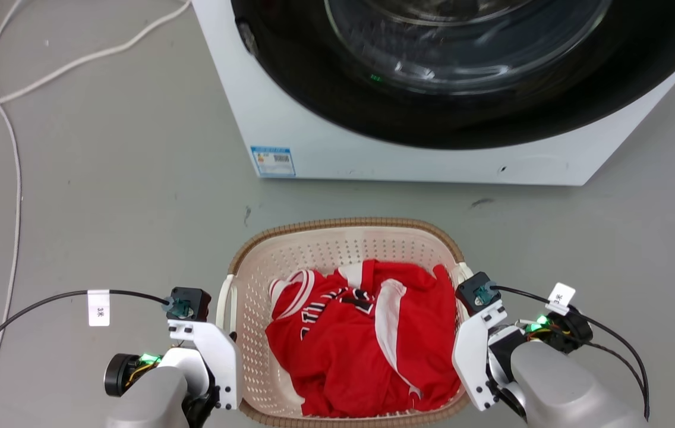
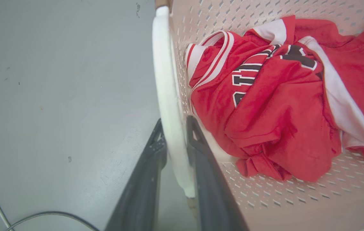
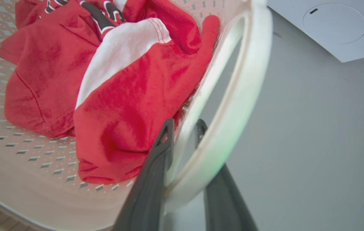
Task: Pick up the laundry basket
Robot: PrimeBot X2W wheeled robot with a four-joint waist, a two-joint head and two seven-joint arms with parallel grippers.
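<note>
The laundry basket (image 1: 337, 224), cream with a brown woven rim, sits on the grey floor in front of me with a red and white jersey (image 1: 361, 339) inside. In the left wrist view my left gripper (image 2: 175, 126) is shut on the basket's white left loop handle (image 2: 166, 80), one dark finger on each side. In the right wrist view my right gripper (image 3: 184, 125) is shut on the white band at the basket's right side. One of its fingers lies against the jersey (image 3: 130, 106), and the other is in the gap behind the outer loop handle (image 3: 246, 89).
A white front-loading washer (image 1: 409, 160) with a dark round door stands just beyond the basket. White cables (image 1: 16, 178) trail over the floor at the far left. My own black cables (image 1: 28, 309) loop beside both wrists.
</note>
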